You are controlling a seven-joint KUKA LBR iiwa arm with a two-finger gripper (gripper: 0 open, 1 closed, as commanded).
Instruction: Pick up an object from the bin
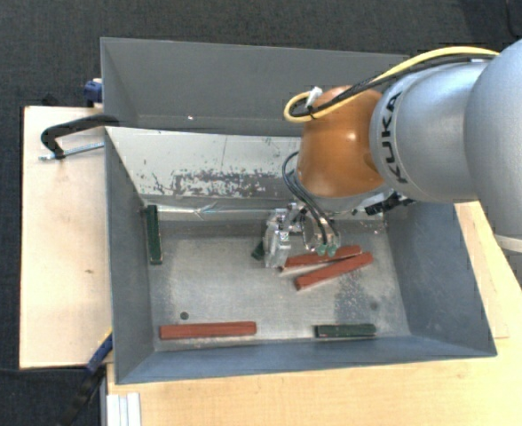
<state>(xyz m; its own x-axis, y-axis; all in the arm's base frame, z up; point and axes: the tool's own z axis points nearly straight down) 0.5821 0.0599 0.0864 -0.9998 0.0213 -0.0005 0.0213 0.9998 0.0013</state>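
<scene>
Grey bin point(123, 264). The arm point(438, 122) comes in from the right, its orange wrist cover low over the centre-right floor. Claw point(288, 245) is down near the floor mid-bin; apart or together, can't tell.

Long red bar point(208, 330) lies along the front wall, left side. Two shorter red bars lie just right of the claw, side by side and slightly tilted: upper red bar point(336, 257), lower red bar point(332, 274), their left ends closest to the claw.

Dark green bar point(154, 234) runs along the left wall. Second green bar point(344, 331) sits at the front wall, right of centre. Small dark green piece point(258, 252) is just left of the claw.
</scene>
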